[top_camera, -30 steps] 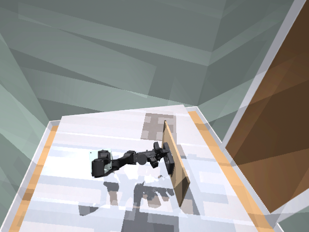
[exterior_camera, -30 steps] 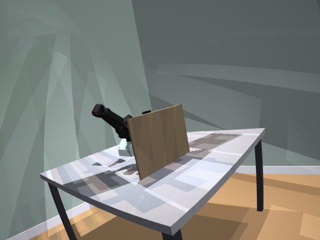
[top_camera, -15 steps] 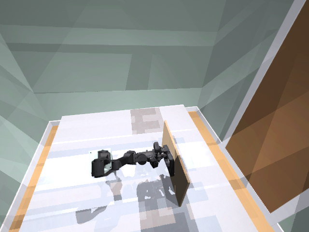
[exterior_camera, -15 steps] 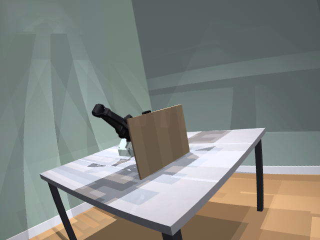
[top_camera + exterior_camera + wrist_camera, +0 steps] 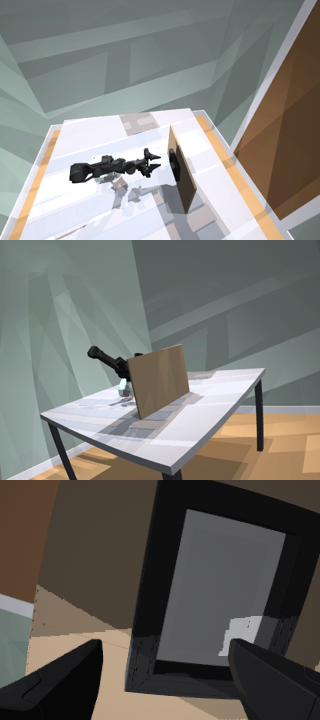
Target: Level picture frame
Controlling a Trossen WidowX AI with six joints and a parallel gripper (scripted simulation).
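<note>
The black picture frame (image 5: 174,163) (image 5: 150,587) with a grey inside hangs on the arm-facing side of the brown wall panel (image 5: 186,182) (image 5: 158,379) (image 5: 100,540), which stands upright on the table (image 5: 219,165) (image 5: 206,400). In the wrist view the frame looks about parallel to the panel's edge. My gripper (image 5: 158,161) (image 5: 167,650) is open and empty. It hovers a short way in front of the frame, with the fingers apart from it. In the exterior view the panel hides the frame and the gripper; only the arm (image 5: 108,361) shows behind it.
The arm's base (image 5: 80,171) sits on the table behind the gripper. The panel stands across the table's middle. The table's edges run close on the right side in the top view. A brown floor (image 5: 271,436) lies below.
</note>
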